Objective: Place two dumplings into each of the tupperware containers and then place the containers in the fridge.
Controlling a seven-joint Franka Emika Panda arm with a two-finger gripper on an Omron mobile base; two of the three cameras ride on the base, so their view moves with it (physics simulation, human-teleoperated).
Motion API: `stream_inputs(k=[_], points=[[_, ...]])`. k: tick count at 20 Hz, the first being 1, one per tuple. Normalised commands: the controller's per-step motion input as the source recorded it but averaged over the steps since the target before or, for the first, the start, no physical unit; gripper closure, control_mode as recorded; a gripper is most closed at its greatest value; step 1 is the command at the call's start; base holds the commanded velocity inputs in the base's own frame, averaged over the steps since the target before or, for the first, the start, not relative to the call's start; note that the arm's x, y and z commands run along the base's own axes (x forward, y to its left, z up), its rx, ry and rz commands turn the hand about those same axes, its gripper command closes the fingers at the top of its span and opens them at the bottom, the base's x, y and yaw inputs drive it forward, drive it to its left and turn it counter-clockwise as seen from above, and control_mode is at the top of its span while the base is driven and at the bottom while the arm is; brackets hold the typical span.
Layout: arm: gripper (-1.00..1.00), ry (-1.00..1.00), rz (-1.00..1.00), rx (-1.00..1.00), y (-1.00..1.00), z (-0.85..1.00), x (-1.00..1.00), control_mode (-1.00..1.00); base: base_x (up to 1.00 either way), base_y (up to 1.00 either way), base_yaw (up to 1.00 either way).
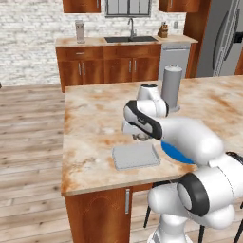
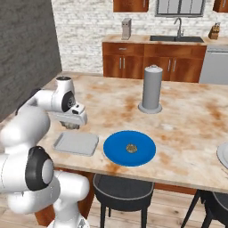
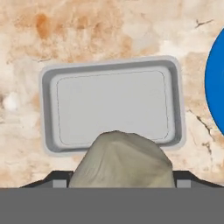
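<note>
Hand view: a dumpling (image 3: 120, 159) is seen pinched between the two finger tips of the gripper (image 3: 121, 180), held directly above the near rim of the light grey tupperware container (image 3: 48, 109). The container's floor is bare; nothing is lodged in it yet. At the right edge an arc of the blue plate (image 3: 217, 83) is caught.

Right base view: the gripper (image 2: 70, 119) is poised over the far edge of the light grey container (image 2: 76, 143) on the marble island counter (image 2: 191, 133). One more dumpling (image 2: 131, 148) is left at the middle of the blue plate (image 2: 116, 150), just beside the container. A grey cylindrical canister (image 2: 152, 89) is stood further back. A sliver of a pale plate (image 2: 223, 155) is cut off by the right border.

Left base view: the stainless-steel fridge (image 1: 223, 38) is seen well apart, at the far right, doors apparently closed.

Progress, judged: early. The first dumpling is carried but not released. The dark grey container cannot be located from these angles. Filling of both containers and both fridge trips are judged outstanding.
</note>
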Motion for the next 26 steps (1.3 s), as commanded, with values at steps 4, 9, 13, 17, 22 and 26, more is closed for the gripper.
stream_inputs(k=[4, 9, 13, 17, 22, 26], points=[[1.0, 0.0, 0.0, 0.0, 0.46, -0.8, 0.49, -1.0, 0.0, 0.0, 0.0], [1.0, 0.06, 0.0, 0.0, 0.35, -0.54, 0.26, -1.0, 0.0, 0.0, 0.0], [1.0, 0.06, 0.0, 0.0, 0.17, -0.57, 0.33, -1.0, 0.0, 0.0, 0.0], [1.0, 0.07, 0.0, 0.0, 0.04, -0.29, 0.07, -1.0, 0.0, 0.0, 0.0], [1.0, 0.0, 0.0, 0.0, 0.0, -0.18, -0.01, -1.0, 0.0, 0.0, 0.0], [1.0, 0.0, 0.0, 0.0, 0.01, -0.29, 0.0, -1.0, 0.0, 0.0, 0.0]])
